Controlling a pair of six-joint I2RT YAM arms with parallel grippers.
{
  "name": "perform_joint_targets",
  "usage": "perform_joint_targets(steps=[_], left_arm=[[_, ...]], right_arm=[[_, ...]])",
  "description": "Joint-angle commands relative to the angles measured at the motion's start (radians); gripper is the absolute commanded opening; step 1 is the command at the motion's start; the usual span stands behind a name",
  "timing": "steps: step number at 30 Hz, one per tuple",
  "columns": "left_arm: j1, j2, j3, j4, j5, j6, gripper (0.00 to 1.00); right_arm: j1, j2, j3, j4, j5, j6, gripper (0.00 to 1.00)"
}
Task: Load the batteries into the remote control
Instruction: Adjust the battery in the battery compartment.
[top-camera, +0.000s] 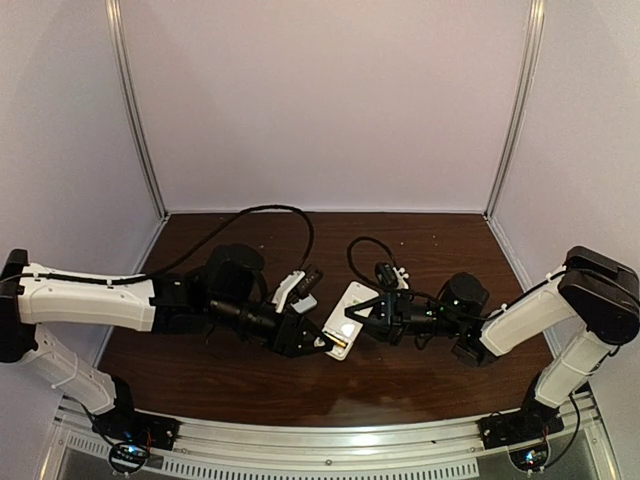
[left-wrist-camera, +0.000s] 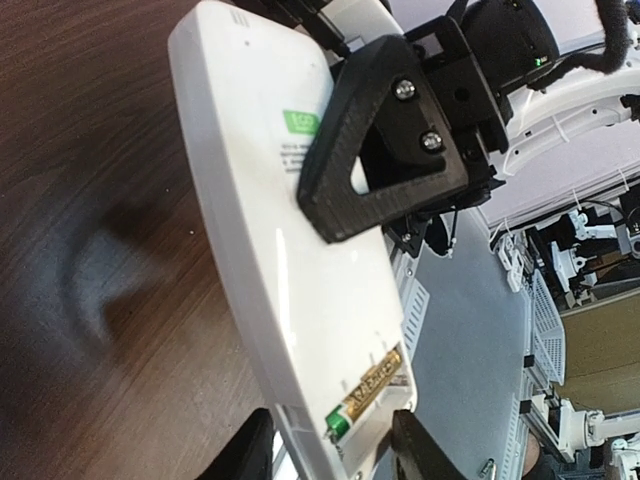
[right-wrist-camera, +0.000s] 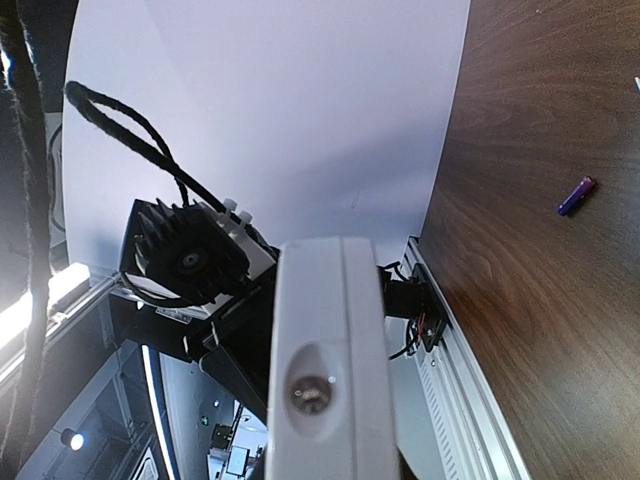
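While clamped in right claw, remote control with green "ECO" label; left claw grip unclear.

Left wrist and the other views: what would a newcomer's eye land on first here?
The white remote control, back showing, is clamped in the right claw at table centre. A gold battery sits in its open compartment, and the left claw straddles that end. Next comes a purple battery lying alone on the dark wooden table, seen from the right wrist.
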Motion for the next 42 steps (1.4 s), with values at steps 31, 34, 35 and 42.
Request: perform_joint_targets(steps=[31, 34, 35, 42], left_arm=[[0.043, -0.025, 0.135, -0.286, -0.274, 0.177, 0.60], [0.063, -0.079, 0.142, -0.342, -0.307, 0.234, 0.70], [0.075, -0.096, 0.134, -0.357, -0.320, 0.240, 0.76], [0.224, -0.147, 0.017, -0.437, -0.346, 0.205, 0.86]], right_arm=[[-0.031, -0.059, -0.002, 0.048, 0.001, -0.030, 0.00], [-0.054, -0.083, -0.020, 0.001, 0.000, -0.066, 0.00], [-0.061, -0.091, -0.022, -0.023, -0.004, -0.080, 0.00], [-0.088, -0.209, -0.021, -0.263, 0.004, -0.247, 0.00]])
